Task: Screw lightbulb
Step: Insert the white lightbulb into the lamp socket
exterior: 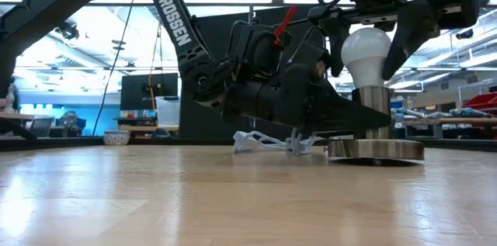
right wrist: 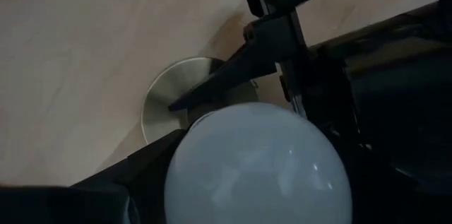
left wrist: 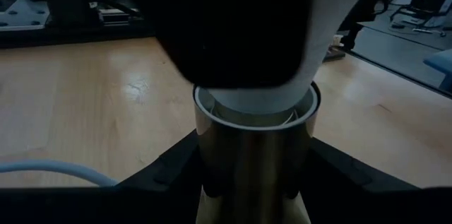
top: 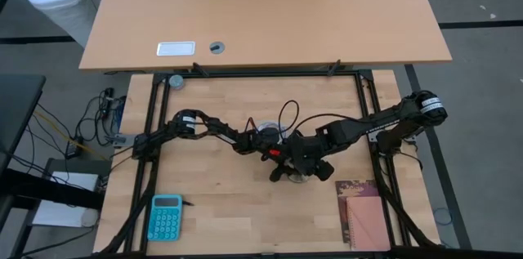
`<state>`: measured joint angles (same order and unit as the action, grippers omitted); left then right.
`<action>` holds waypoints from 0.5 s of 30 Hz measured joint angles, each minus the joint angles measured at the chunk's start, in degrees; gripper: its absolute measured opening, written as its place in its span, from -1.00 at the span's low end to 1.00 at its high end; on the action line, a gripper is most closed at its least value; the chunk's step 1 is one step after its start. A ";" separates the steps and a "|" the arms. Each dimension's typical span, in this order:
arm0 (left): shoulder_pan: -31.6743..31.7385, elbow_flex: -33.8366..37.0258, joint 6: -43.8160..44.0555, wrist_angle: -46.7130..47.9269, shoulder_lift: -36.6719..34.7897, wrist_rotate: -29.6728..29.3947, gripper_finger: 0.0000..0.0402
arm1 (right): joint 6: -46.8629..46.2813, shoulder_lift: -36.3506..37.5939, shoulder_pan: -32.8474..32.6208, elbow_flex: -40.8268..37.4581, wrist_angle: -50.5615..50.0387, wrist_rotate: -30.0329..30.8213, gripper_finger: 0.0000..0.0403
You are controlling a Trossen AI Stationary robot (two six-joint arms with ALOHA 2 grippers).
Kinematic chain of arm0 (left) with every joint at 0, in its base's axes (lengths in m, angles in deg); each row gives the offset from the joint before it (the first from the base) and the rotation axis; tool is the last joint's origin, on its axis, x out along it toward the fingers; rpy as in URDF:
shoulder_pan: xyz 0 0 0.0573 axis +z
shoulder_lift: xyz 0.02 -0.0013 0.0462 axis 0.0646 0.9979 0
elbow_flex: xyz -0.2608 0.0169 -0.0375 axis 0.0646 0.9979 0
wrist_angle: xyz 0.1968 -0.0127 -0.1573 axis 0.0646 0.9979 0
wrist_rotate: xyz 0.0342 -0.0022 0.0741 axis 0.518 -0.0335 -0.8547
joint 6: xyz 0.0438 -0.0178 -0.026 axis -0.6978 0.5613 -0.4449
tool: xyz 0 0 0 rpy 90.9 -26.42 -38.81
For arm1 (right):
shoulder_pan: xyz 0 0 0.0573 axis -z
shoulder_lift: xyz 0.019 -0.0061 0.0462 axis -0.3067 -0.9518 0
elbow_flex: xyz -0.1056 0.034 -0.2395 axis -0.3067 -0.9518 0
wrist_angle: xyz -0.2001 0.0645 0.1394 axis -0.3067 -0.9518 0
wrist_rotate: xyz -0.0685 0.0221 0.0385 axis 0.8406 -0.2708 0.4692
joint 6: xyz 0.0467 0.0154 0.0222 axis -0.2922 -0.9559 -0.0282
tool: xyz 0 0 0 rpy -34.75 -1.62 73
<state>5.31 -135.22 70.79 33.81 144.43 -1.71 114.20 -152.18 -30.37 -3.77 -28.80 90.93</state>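
The lightbulb [exterior: 366, 50] stands upright with its base down in the brass socket tube [exterior: 371, 106], on the round base disc [exterior: 376, 150], near the table's [top: 221, 202] middle. We judge it light, smooth, slippery and fragile; best held on the globe's widest part with gentle pressure.

The right gripper [exterior: 367, 40] comes from above, fingers apart on either side of the globe; whether they touch it, we cannot tell. The left gripper [left wrist: 254, 181] lies low at the table, its fingers clamped on the socket tube just below the bulb.
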 joint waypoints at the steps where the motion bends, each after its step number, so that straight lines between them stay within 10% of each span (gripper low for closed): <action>1: 0.00 0.00 0.00 0.00 0.00 -0.04 -0.01 | -0.32 0.00 0.00 0.00 -0.03 -0.01 0.53; 15: -0.02 -0.02 0.02 -0.02 0.00 -2.42 -0.01 | -7.00 -0.02 0.26 0.00 -0.82 -1.62 0.53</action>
<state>5.29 -135.24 70.81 33.79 144.43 -4.13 107.20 -152.20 -30.11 -3.77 -29.62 89.32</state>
